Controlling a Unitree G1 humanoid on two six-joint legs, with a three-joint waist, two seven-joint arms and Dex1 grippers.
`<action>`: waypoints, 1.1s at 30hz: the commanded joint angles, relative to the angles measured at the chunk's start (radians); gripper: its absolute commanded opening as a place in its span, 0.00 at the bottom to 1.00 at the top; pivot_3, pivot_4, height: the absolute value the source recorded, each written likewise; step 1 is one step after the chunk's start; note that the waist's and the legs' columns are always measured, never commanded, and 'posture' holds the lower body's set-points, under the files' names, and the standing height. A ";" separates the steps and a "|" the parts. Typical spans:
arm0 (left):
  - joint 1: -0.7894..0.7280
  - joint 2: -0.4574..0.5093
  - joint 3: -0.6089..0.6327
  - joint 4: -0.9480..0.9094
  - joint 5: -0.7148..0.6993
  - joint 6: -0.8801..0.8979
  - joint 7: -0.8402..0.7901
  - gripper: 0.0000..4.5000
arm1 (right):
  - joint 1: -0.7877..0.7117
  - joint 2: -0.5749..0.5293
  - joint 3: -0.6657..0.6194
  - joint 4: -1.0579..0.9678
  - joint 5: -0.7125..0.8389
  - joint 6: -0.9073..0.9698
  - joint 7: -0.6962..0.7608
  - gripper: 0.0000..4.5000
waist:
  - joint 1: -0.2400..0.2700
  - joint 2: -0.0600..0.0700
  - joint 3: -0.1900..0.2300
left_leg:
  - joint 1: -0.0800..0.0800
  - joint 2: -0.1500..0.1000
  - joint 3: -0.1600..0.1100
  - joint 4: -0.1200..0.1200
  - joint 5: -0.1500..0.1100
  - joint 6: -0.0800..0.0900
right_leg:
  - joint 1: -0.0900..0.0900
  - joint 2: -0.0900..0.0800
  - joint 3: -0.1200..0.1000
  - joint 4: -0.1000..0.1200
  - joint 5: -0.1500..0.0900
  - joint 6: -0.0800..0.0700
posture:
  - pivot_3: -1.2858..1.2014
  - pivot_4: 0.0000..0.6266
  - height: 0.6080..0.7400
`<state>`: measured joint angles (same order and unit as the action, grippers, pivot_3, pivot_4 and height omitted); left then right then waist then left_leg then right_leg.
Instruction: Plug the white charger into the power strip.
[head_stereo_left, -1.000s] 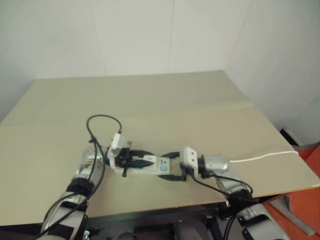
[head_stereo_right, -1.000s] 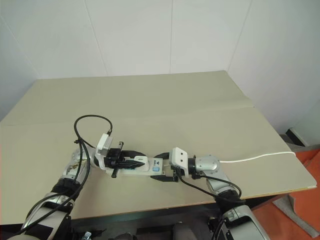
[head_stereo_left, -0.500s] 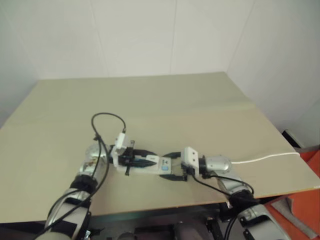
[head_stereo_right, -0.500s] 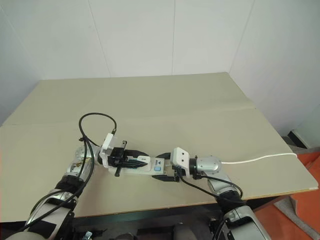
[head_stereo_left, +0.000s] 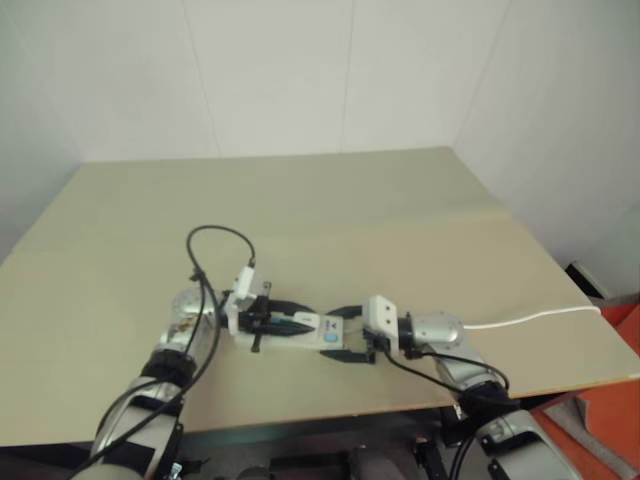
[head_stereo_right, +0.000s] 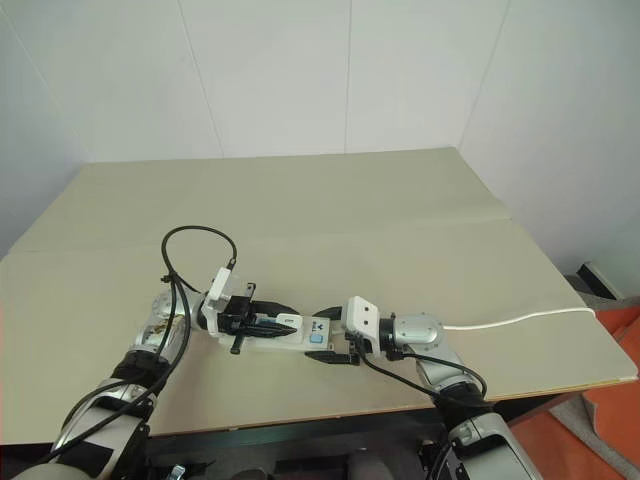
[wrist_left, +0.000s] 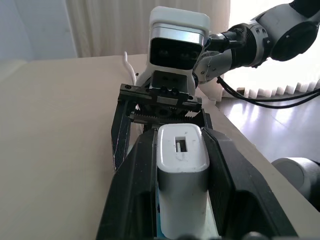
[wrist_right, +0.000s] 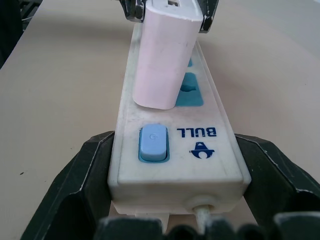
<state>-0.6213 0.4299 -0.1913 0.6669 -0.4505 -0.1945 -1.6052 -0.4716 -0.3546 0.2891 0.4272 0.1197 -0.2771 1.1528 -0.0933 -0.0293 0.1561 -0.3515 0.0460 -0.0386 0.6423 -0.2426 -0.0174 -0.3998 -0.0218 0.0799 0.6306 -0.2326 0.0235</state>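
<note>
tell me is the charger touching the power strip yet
Touching: in the right wrist view the charger stands on the power strip, its lower end against the blue socket face.

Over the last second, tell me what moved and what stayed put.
Nothing visibly moved; only the head camera's view shifted slightly. The left gripper stays shut on the white charger, held over the power strip. The right gripper still clasps the strip's switch end, resting on the table.
</note>
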 joint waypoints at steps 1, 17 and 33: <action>0.053 0.053 -0.061 0.082 0.170 0.042 0.060 0.22 | 0.027 -0.005 0.078 0.033 -0.077 -0.015 0.031 0.76 | -0.001 0.000 -0.004 | 0.000 0.000 0.000 0.000 0.000 0.000 | 0.000 0.000 0.000 0.000 0.000 0.000 | 0.52 0.24 1.00; 0.066 0.019 -0.024 0.114 0.161 -0.047 0.081 0.22 | 0.036 -0.007 0.074 0.023 -0.075 -0.013 0.025 0.76 | 0.000 0.000 -0.009 | 0.007 0.000 -0.001 -0.002 0.000 0.000 | 0.007 -0.001 0.000 -0.002 -0.002 -0.002 | 0.52 0.24 1.00; 0.066 -0.012 0.027 0.115 0.151 -0.059 0.064 0.86 | 0.034 -0.002 0.079 0.038 -0.083 -0.024 0.016 0.76 | -0.002 0.003 -0.013 | 0.014 -0.001 -0.002 -0.008 -0.001 -0.001 | 0.006 -0.001 0.001 -0.003 -0.003 -0.004 | 0.52 0.24 1.00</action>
<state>-0.5927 0.4228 -0.1503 0.7138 -0.3498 -0.2647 -1.5501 -0.4674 -0.3507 0.3007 0.4392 0.1012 -0.2952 1.1399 -0.0952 -0.0261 0.1428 -0.3377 0.0451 -0.0404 0.6342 -0.2432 -0.0183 -0.3938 -0.0224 0.0809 0.6276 -0.2353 0.0195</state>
